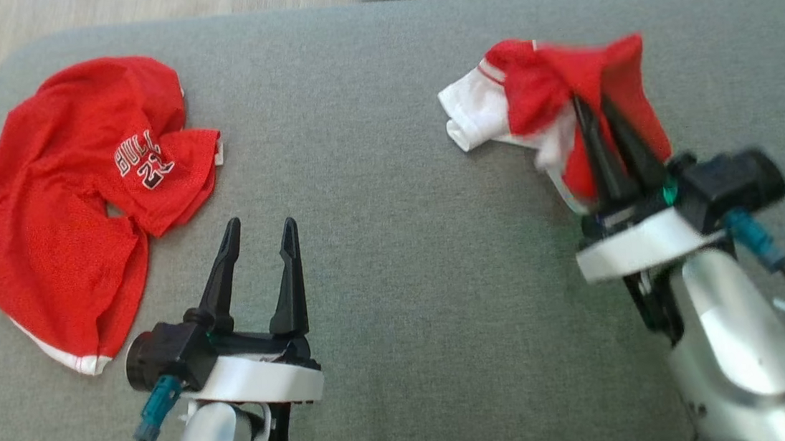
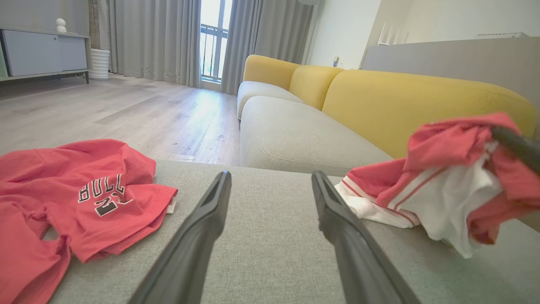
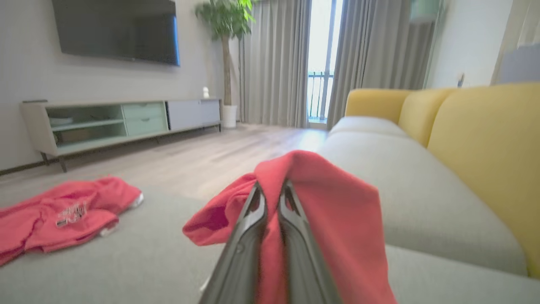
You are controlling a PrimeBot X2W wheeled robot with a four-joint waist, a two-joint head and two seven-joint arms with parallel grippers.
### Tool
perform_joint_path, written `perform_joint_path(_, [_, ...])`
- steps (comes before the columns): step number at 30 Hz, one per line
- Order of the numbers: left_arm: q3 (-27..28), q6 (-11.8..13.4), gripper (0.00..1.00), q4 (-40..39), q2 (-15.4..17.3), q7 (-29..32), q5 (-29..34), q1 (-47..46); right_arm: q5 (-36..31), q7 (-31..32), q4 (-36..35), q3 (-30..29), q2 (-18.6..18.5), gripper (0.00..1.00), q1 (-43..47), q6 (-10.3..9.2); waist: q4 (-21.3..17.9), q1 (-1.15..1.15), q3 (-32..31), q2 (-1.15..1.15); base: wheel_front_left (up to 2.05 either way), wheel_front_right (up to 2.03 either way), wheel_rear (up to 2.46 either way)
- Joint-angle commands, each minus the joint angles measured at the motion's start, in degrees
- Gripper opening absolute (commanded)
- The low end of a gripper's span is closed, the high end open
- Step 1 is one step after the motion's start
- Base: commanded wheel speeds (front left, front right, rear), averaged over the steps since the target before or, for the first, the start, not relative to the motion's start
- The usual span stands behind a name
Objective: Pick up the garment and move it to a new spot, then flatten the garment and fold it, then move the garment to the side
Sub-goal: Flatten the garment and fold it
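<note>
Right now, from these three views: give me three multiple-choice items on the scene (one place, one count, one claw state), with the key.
1. Where does the lettered red jersey lie?
A. on the grey cushion, toward the robot's left
B. on the floor
C. hung over a chair

2. How many garments are in the head view?
A. one
B. two
C. three

3. What state is the right claw in?
A. open and empty
B. shut on the red-and-white garment
C. shut on nothing

Key:
1 A: in the head view it lies crumpled on the cushion's left part.
2 B: there is the jersey and the red-and-white garment, and no other.
3 B: in the right wrist view the fingers are pinched together with red cloth draped over them.
</note>
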Motion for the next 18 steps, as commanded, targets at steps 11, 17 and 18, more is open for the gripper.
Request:
perform_joint_path(11, [3.0,-0.2,1.00,-1.8,-0.1,-0.5,0.3,1.6,1.0,-0.6,-11.4,2.8,0.0,0.00,-11.5,0.44,-0.2,0.00,-3.3,0.00,0.00,0.00,0.00])
perform_joint_path(17, [3.6,-0.2,1.00,-2.5,-0.2,-0.5,0.3,2.2,1.0,1.9,-6.4,-3.6,-2.3,0.00,-5.8,0.44,-0.5,0.00,-2.9,0.00,0.00,0.00,0.00])
perform_joint_path(18, [3.7,-0.2,1.00,-2.6,-0.2,-0.5,0.2,2.2,0.7,2.4,-5.5,-4.6,-2.3,0.00,-3.9,0.44,-0.6,0.00,-2.7,0.00,0.00,0.00,0.00])
